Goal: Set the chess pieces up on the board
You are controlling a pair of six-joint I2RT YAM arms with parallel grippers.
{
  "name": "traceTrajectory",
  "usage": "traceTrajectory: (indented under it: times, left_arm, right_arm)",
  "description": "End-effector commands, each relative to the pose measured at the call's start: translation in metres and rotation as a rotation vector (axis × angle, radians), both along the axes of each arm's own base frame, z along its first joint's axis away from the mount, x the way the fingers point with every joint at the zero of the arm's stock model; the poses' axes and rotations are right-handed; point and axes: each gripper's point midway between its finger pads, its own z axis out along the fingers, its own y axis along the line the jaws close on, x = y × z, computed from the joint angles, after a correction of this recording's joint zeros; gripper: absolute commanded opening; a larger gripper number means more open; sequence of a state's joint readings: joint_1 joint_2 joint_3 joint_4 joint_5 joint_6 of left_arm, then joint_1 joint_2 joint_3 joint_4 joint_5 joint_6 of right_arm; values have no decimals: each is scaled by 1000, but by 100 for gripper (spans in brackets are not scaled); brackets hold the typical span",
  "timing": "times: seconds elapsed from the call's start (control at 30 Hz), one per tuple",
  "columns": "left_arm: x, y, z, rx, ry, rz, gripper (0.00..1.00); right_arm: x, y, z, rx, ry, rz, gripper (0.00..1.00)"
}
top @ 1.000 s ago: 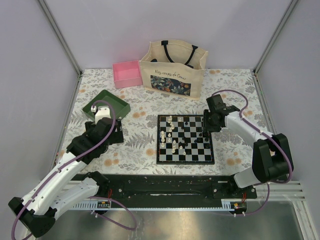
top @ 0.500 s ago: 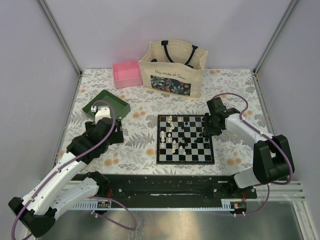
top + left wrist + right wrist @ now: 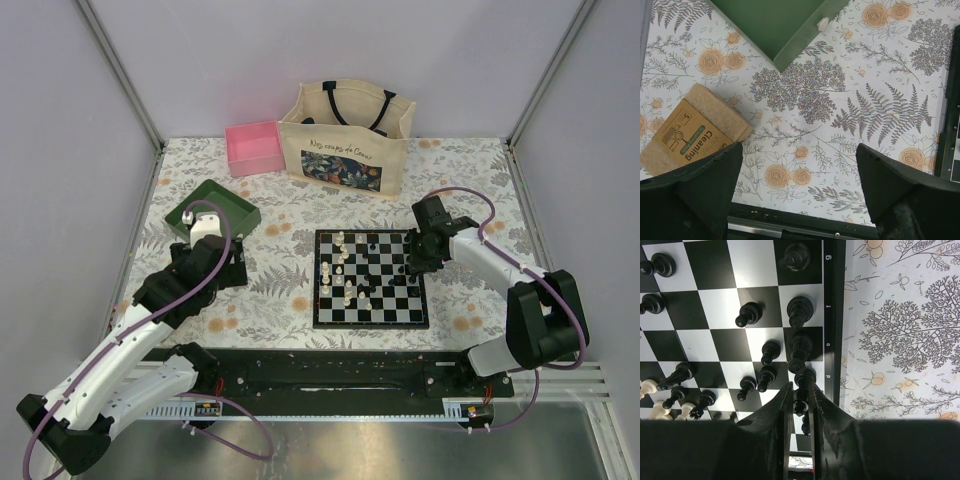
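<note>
The board point(image 3: 371, 322) lies at the table's middle, with cream chess pieces point(image 3: 340, 265) on its left half and black chess pieces point(image 3: 366, 290) scattered toward the right. My right gripper point(image 3: 410, 266) is low over the board's right edge. In the right wrist view its fingers point(image 3: 800, 386) are shut on a black chess piece point(image 3: 800, 402) standing in the row of black pieces beside the board's lettered border point(image 3: 834, 315). My left gripper point(image 3: 207, 270) hovers left of the board, open point(image 3: 799, 150), with only tablecloth between its fingers.
A green tray point(image 3: 212, 207) sits at the left and a pink box point(image 3: 254, 147) and tote bag point(image 3: 345, 140) at the back. In the left wrist view a packaged sponge point(image 3: 690, 130) lies by the left finger, and the tray's corner point(image 3: 790, 30) is ahead.
The right gripper's jaws have drawn together around the black piece at the board's right edge, and the arm has shifted slightly. The left arm has not moved.
</note>
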State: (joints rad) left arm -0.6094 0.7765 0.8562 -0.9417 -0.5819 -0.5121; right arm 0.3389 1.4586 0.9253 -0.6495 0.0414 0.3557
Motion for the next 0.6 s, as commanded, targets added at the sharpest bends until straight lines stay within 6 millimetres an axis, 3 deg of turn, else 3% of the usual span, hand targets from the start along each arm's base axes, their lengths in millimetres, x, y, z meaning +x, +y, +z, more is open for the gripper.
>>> traceTrajectory:
  times: [0.0, 0.47, 0.57]
  left_arm:
    - [8, -4, 14, -23, -45, -6, 99]
    - [8, -5, 15, -26, -46, -9, 99]
    - [8, -5, 14, -28, -44, -8, 99]
  right_arm:
    - [-4, 3, 10, 1, -26, 10, 24]
    - [-2, 0, 9, -34, -27, 9, 26]
    - [-2, 0, 9, -35, -23, 11, 32]
